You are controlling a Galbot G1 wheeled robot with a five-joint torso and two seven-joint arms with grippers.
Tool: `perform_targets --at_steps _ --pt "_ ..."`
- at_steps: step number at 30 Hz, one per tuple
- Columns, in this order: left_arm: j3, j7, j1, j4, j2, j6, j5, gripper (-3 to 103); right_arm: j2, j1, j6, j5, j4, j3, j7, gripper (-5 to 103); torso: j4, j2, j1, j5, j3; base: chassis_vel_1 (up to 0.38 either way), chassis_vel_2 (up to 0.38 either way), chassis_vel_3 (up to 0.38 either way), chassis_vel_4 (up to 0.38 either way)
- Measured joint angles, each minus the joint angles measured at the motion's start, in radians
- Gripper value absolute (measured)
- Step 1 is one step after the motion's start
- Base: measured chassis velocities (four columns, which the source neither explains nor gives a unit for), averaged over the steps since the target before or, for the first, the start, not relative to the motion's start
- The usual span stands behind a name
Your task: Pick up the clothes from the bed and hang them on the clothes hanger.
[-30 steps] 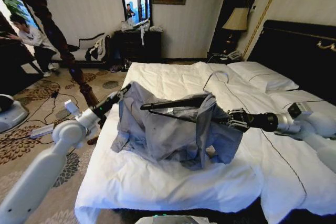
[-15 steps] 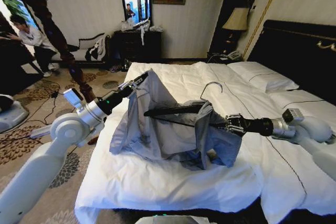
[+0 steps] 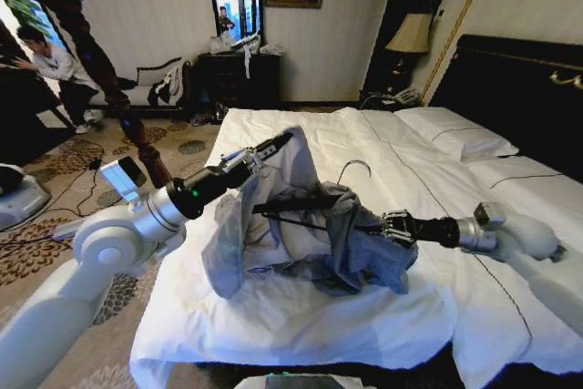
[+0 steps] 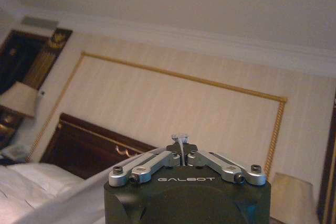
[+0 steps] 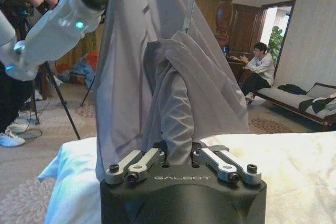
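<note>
Head view: the left gripper (image 3: 278, 142) is raised above the near half of the bed (image 3: 273, 316), its jaws pressed together on a fold of the shirt (image 3: 305, 225). From that pinch the blue-grey fabric hangs down in a long drape, its lower part bunched on the white duvet. The right gripper (image 3: 390, 225) reaches in low from the headboard side, jaws clamped on one end of the hanger (image 3: 301, 204), with shirt fabric gathered around the fingers. The hanger lies roughly level, tilted slightly, its black shoulders partly covered by cloth and its silver hook (image 3: 353, 168) standing free above the shirt.

Left wrist view: the left gripper's fingers (image 4: 152, 165) meet at the centre, and a thin sliver of pale cloth (image 4: 179, 138) sticks out between them.

Right wrist view: the right gripper's fingers (image 5: 134, 163) close inward on a bundle of grey fabric rising straight from between them; whether the hanger bar sits inside that bundle cannot be told here. The left arm (image 5: 58, 24) holds the taller fold beyond.
</note>
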State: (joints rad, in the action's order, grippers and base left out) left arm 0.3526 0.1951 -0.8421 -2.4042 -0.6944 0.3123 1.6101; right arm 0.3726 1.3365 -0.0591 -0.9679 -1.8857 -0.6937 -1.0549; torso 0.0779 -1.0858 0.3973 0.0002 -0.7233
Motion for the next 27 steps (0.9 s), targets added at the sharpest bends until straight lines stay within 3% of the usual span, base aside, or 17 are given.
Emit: perform_targets --at_steps 15,27 --pt "-0.102 0.083 -0.182 -0.037 -0.005 0.023 -0.203 0 0.006 -0.009 -0.021 -0.167 -0.069 0.044 0.057 16 -0.0001 0.0 0.0 -0.0002 0.0 0.0 0.0 0.0 0.0" --pt "-0.182 0.089 -0.152 -0.033 -0.006 0.025 -0.241 0 0.006 -0.009 -0.027 -0.25 -0.109 0.051 0.082 16 -0.0001 0.0 0.0 -0.0003 0.0 0.0 0.0 0.0 0.0"
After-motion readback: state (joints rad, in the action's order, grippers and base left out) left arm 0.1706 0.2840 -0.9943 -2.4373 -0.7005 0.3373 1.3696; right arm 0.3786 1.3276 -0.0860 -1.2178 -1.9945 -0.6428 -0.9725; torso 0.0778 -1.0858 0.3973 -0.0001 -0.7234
